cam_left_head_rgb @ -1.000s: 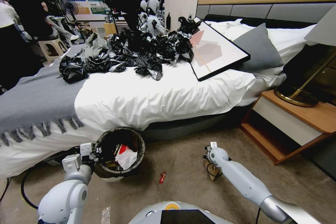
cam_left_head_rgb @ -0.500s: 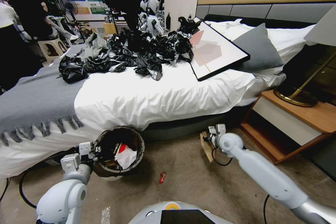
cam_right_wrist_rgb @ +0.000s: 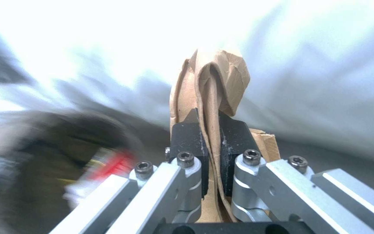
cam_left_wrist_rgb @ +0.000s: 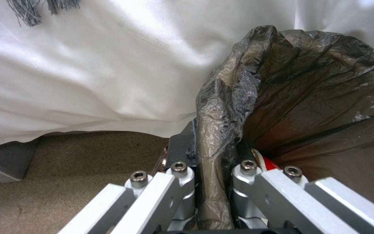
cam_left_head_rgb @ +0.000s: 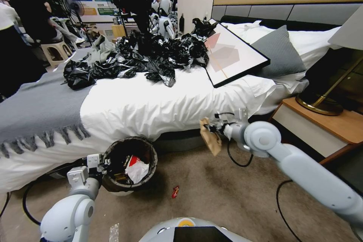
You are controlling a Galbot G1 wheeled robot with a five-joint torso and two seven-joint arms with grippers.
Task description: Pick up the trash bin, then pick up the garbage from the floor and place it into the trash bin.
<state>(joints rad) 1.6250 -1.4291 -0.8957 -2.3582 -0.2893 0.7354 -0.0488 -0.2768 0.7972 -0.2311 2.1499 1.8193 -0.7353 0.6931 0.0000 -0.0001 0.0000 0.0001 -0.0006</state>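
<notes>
Left gripper (cam_left_head_rgb: 99,163) low beside the robot's base, jaws clamped on the left rim of the trash bin (cam_left_head_rgb: 145,181), bag edge pinched flat between the black pads (cam_left_wrist_rgb: 181,148). Bin is held up off the carpet beside the bed, white tissue (cam_left_head_rgb: 137,170) and a red-and-white wrapper (cam_left_head_rgb: 131,160) inside. Small red wrapper (cam_left_head_rgb: 175,191) lies on the carpet just right of the bin. Farther out, right gripper (cam_left_head_rgb: 212,128) held above the floor near the bed edge, jaws closed on a folded brown cardboard piece (cam_left_head_rgb: 210,139); the cardboard stands up past the fingertips (cam_right_wrist_rgb: 190,138), hanging well apart from the bin.
</notes>
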